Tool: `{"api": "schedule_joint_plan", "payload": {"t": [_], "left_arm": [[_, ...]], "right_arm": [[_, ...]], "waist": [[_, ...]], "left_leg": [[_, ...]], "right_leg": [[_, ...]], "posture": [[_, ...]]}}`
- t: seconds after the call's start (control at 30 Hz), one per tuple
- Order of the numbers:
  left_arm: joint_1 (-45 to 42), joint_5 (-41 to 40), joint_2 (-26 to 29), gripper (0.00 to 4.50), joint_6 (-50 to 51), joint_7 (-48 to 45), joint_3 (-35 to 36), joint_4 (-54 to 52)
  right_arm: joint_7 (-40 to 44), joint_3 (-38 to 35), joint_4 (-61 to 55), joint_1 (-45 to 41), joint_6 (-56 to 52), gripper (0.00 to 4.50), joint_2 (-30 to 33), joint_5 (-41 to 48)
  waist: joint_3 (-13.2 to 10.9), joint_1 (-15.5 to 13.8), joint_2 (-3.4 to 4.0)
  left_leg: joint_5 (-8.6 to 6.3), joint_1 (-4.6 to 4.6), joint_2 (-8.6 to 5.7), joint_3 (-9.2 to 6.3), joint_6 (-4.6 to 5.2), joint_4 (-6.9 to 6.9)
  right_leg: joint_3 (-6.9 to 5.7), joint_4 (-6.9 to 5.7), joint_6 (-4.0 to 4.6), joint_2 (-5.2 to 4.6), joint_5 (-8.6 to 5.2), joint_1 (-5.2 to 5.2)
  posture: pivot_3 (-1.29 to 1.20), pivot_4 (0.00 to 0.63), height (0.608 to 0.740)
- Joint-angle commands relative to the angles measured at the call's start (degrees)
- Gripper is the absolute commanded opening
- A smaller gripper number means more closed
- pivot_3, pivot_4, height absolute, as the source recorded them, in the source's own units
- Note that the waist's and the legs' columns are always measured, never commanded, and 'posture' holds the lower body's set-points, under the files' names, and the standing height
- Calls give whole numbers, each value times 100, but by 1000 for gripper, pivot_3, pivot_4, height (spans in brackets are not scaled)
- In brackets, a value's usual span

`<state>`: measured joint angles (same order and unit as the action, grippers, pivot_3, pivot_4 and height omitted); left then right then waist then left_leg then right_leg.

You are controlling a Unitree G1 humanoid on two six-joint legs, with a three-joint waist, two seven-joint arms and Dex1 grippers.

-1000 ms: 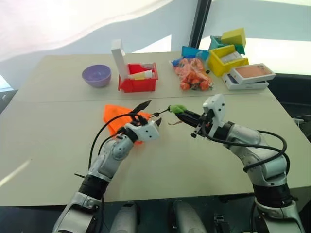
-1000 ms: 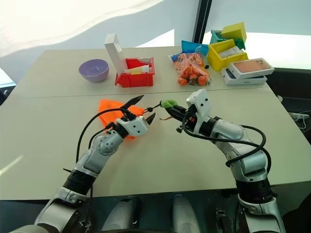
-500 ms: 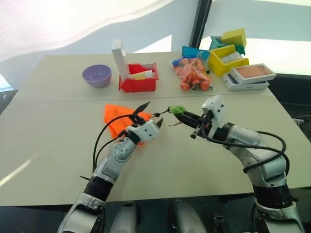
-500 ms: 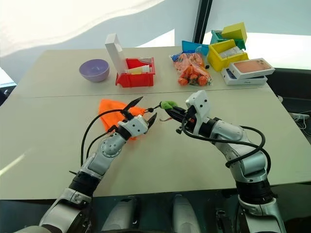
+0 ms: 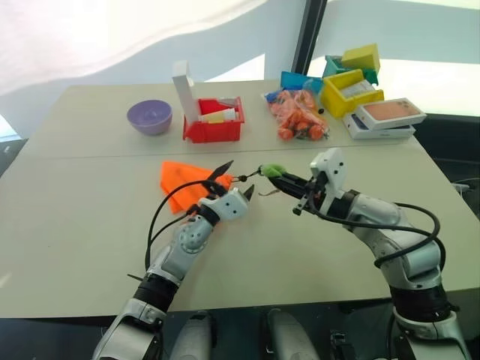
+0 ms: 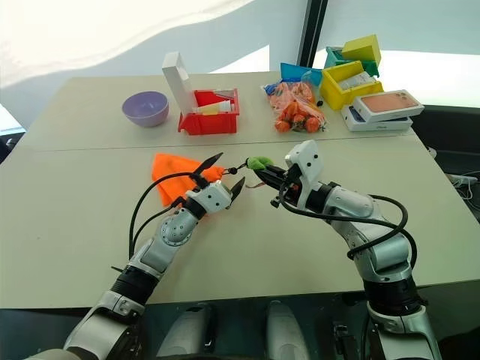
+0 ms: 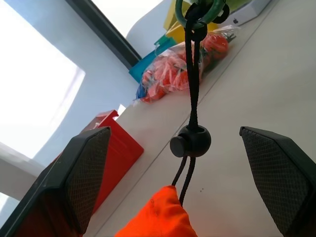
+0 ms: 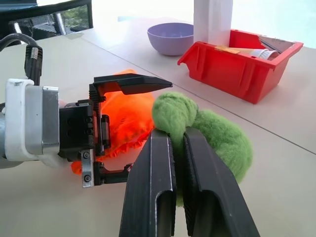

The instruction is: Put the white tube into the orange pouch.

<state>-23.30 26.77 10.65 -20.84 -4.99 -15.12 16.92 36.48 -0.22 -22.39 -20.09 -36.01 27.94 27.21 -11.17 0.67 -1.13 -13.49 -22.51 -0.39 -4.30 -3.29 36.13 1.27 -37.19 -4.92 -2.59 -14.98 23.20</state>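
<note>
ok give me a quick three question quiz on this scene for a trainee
1. True or false: the right gripper is shut on the green ball.
2. What sits between the left gripper's open fingers? A) white tube B) cord toggle C) purple bowl
3. Where is the white tube?

Key:
1. True.
2. B: the black toggle on the cord above the orange pouch.
3. In the red bin at the far side of the table, not yet moved.

table point(image 5: 90, 225): beige, seam across | wall point(image 5: 112, 37): white | window post point(image 5: 309, 34): dark | daylight behind
</note>
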Motion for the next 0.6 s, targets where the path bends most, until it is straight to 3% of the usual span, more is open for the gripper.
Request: {"api": "schedule_joint_plan", "payload": {"t": [0.03, 0.23, 0.27, 0.6], "left_arm": [[-70, -48, 2, 3574, -143, 43, -72, -82], [-83, -43, 5, 489, -160, 45, -63, -73], [-82, -40, 1, 198, -143, 57, -53, -78], [-66, -10, 61, 198, -83, 56, -40, -45]], "right_arm": [[4, -11, -205, -57, 95, 0, 39, 0], [-10, 11, -209, -55, 107, 0, 36, -8], [-11, 11, -211, -54, 108, 0, 36, -7], [-46, -18, -225, -32, 129, 0, 46, -31]], "waist": [[0, 0, 0], [0, -1, 0], [0, 0, 0], [0, 1, 0]], "left_leg": [[0, 0, 0, 0, 0, 0], [0, 0, 0, 0, 0, 0], [0, 0, 0, 0, 0, 0], [0, 0, 0, 0, 0, 0]], "right_leg": [[0, 0, 0, 0, 0, 0], [0, 0, 0, 0, 0, 0], [0, 0, 0, 0, 0, 0], [0, 0, 0, 0, 0, 0]], "posture": [[0, 150, 740], [0, 150, 740], [0, 150, 740], [0, 150, 740]]}}
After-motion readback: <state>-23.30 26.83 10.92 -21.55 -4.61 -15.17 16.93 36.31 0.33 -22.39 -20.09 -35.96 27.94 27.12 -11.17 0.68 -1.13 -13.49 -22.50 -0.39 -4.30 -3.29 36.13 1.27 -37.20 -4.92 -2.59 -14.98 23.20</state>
